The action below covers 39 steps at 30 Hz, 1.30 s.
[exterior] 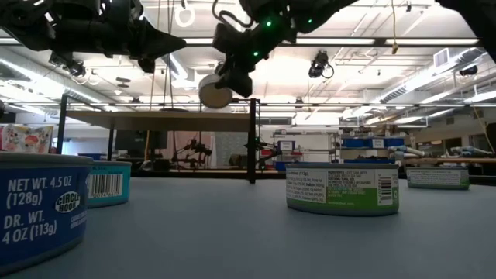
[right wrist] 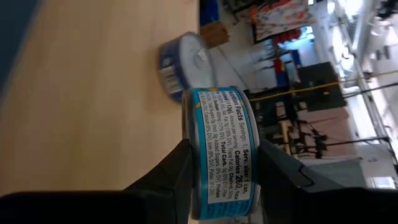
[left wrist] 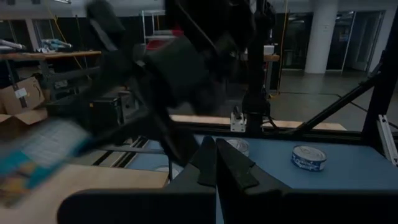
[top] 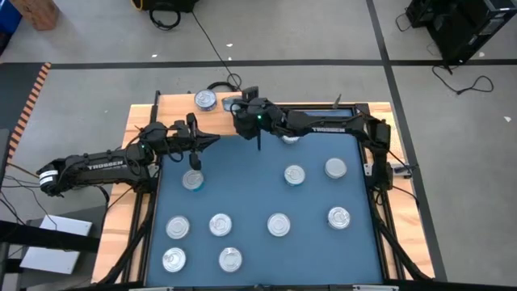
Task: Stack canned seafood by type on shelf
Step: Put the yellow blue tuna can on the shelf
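**A:** ok so where's the can at right now?

**B:** The short round tin with a teal paper label [right wrist: 221, 152] is pinched on its side between the right end effector [top: 242, 106] fingers, above the light wooden shelf board [top: 174, 103], just beside a blue-labelled tin with a silvery lid [top: 205, 99] already sitting there. That's the only one on the shelf, so most of the board beside it is bare.

**A:** and down on the blue counter [top: 250, 190]?

**B:** I count ten silver-lidded tins in the overhead shot: four toward the near left, three more on the right, one in the middle, one partly under the right arm, and one up by the left arm. Wide gaps between them. The left end effector [top: 194, 162] hovers well above the counter, fingers closed together, holding nothing.
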{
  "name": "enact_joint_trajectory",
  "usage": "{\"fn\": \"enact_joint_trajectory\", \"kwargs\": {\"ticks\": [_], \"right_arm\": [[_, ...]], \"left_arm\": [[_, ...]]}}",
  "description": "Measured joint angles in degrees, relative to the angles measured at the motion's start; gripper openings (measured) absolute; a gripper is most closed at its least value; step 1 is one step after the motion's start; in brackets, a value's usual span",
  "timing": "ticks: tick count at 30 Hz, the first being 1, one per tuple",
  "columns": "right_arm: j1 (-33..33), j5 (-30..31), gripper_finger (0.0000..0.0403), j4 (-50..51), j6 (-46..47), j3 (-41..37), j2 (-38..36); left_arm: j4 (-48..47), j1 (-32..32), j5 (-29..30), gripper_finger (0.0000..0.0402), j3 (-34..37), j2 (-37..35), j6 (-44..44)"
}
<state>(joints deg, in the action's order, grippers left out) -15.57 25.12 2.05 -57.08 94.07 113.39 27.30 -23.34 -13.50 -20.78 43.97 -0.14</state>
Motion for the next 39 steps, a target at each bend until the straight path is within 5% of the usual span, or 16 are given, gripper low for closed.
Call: {"fn": "enact_joint_trajectory", "kwargs": {"ticks": [13, 26, 39], "right_arm": [[-2.9, 0.5, 0.0141, -0.6, 0.9, 2.7, 5.6], [-3.1, 3.3, 0.0249, -4.6, 4.6, 2.6, 5.7], [-2.9, 3.8, 0.0271, -6.2, 10.1, 2.6, 5.7]], "left_arm": [[0.1, -0.2, 0.0, 0.0001, 0.0, 0.5, 0.1], [-0.1, -0.3, 0.0, 0.0001, 0.0, 0.5, 0.1], [-0.2, -0.3, -0.1, 0.0001, 0.0, 0.5, 0.1]]}}
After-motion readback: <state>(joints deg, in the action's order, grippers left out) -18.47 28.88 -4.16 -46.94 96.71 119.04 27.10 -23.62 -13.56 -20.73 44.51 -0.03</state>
